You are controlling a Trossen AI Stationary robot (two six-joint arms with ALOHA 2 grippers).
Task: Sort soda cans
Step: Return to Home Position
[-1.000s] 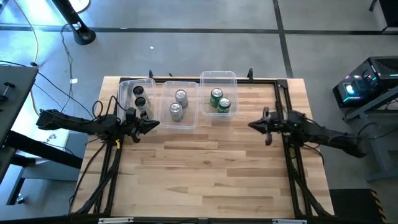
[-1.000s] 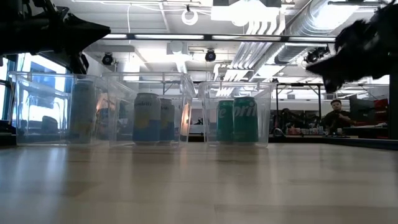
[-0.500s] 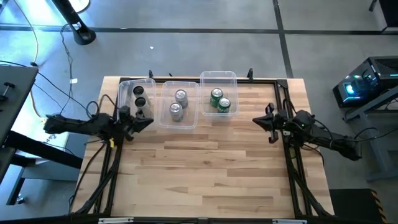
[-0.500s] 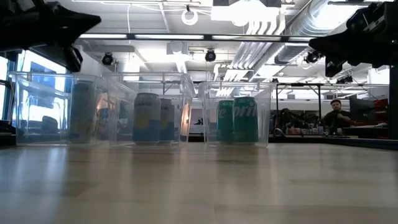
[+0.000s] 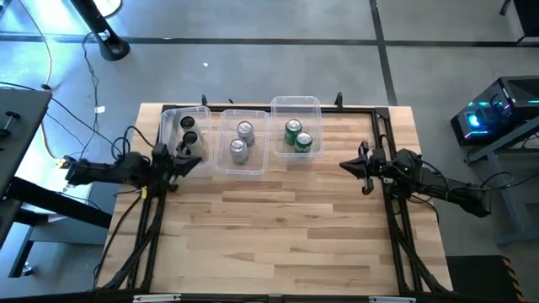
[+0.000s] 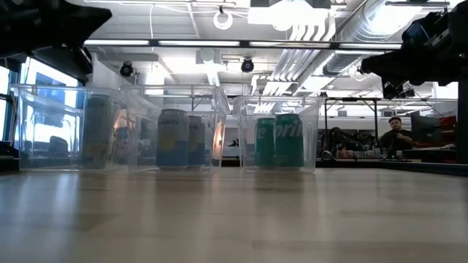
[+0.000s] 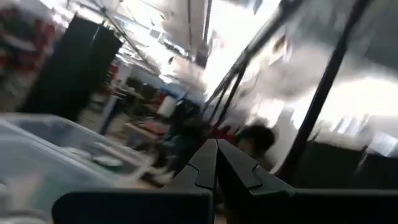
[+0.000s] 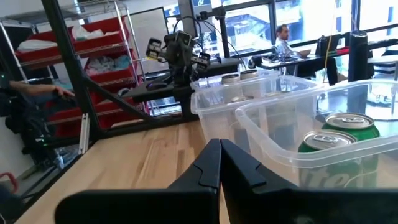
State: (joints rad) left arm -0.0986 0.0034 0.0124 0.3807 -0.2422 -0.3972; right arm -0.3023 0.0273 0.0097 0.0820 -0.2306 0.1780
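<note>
1. Hovering at the left edge of the table, the left gripper has its fingers pressed together on nothing, just beside the left bin.
2. Right gripper hangs near the right edge, fingers together too, empty.
3. Along the back edge: pale cans with dark tops in the left bin, silver cans in the middle bin, green cans in the right bin.

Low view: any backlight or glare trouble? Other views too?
Low view: ceiling lamps backlight it; the left gripper and right gripper show as black silhouettes, and the table has a sheen. Left wrist view: strong glare washes out the background. High view: even light, faint shadows only.
</note>
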